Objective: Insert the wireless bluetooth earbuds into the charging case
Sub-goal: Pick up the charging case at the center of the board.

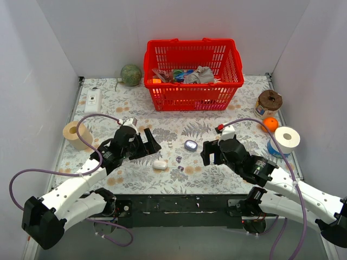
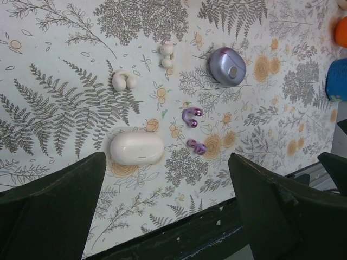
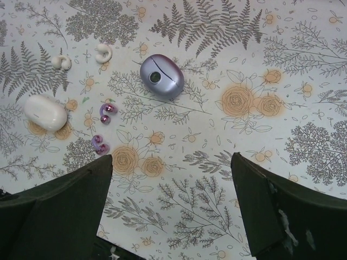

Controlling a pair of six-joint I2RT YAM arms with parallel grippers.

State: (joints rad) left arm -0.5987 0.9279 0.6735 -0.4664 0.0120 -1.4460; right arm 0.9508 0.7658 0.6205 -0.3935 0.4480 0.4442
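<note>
The lavender charging case (image 1: 191, 145) lies closed on the floral tablecloth between my arms; it also shows in the left wrist view (image 2: 226, 66) and the right wrist view (image 3: 161, 75). Two purple earbuds (image 1: 179, 163) lie loose just in front of it, one (image 2: 191, 115) nearer the case, the other (image 2: 196, 146) nearer the table's front edge; both show in the right wrist view (image 3: 107, 112) (image 3: 100, 144). My left gripper (image 1: 153, 143) is open and empty, left of the case. My right gripper (image 1: 206, 154) is open and empty, right of the case.
A white oval case (image 1: 159, 164) lies left of the purple buds, with two white earbuds (image 2: 123, 80) (image 2: 166, 54) behind it. A red basket (image 1: 192, 73) stands at the back. Tape rolls (image 1: 75, 134) (image 1: 287, 138), an orange (image 1: 269, 124) and a green ball (image 1: 130, 75) ring the edges.
</note>
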